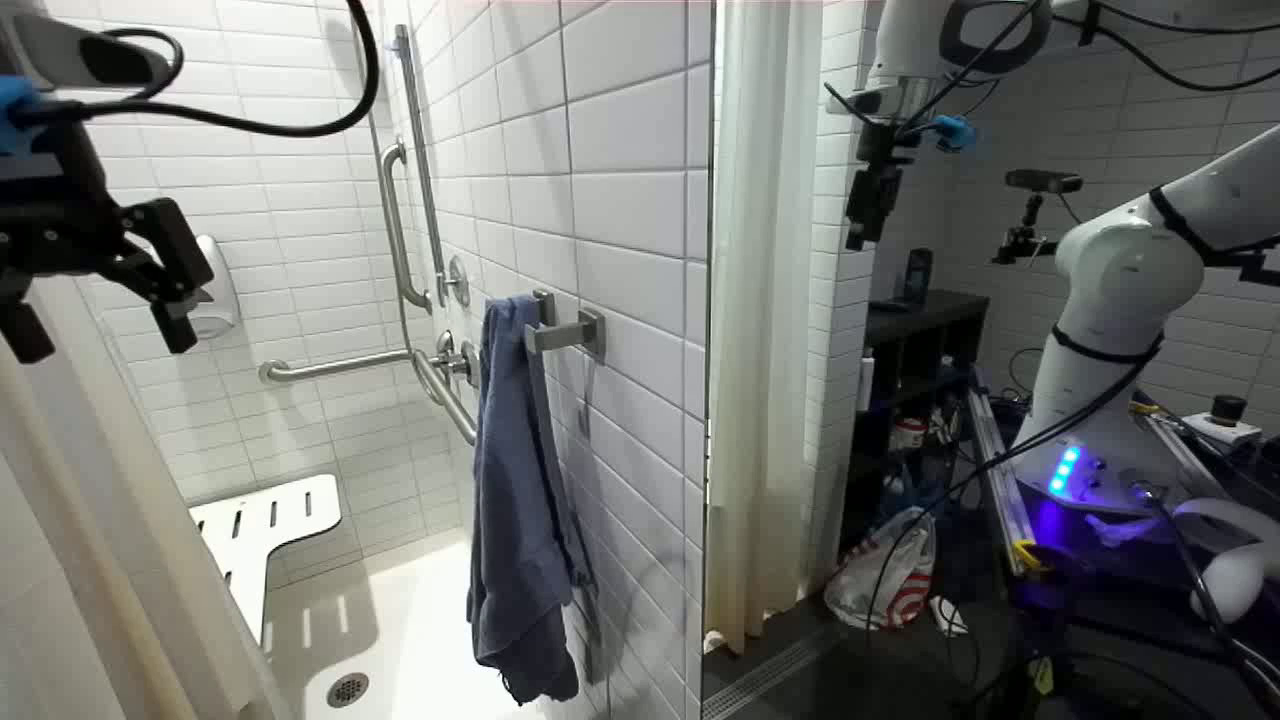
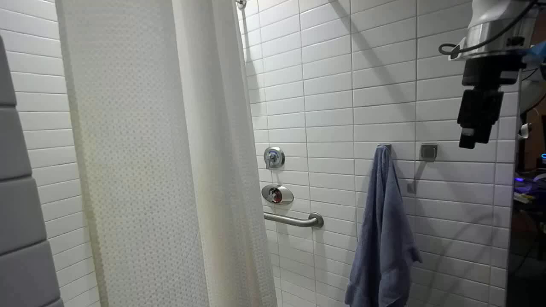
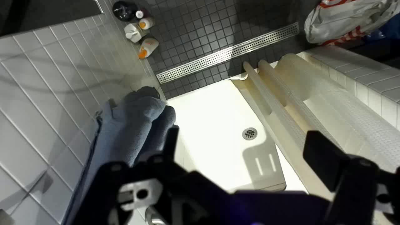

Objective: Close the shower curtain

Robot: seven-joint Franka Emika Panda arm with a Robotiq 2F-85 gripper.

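The off-white shower curtain (image 1: 110,540) hangs in long folds at the left in an exterior view. It also fills the left half of an exterior view (image 2: 132,149), bunched toward that side. In the wrist view the curtain (image 3: 353,106) runs down the right side, its near edge slanting past the right finger. My gripper (image 1: 103,338) is open with nothing between its fingers. It points down at the far right in an exterior view (image 2: 474,143), well apart from the curtain there. In the wrist view the gripper's fingers (image 3: 243,137) are wide apart; the right finger covers part of the curtain.
A blue-grey towel (image 1: 520,500) hangs from a hook on the tiled wall (image 1: 630,230), near the left finger in the wrist view (image 3: 131,125). Grab bars (image 1: 340,367) and a fold-down seat (image 1: 300,510) are inside the shower. Several bottles (image 3: 134,32) and a plastic bag (image 3: 334,25) lie on the floor.
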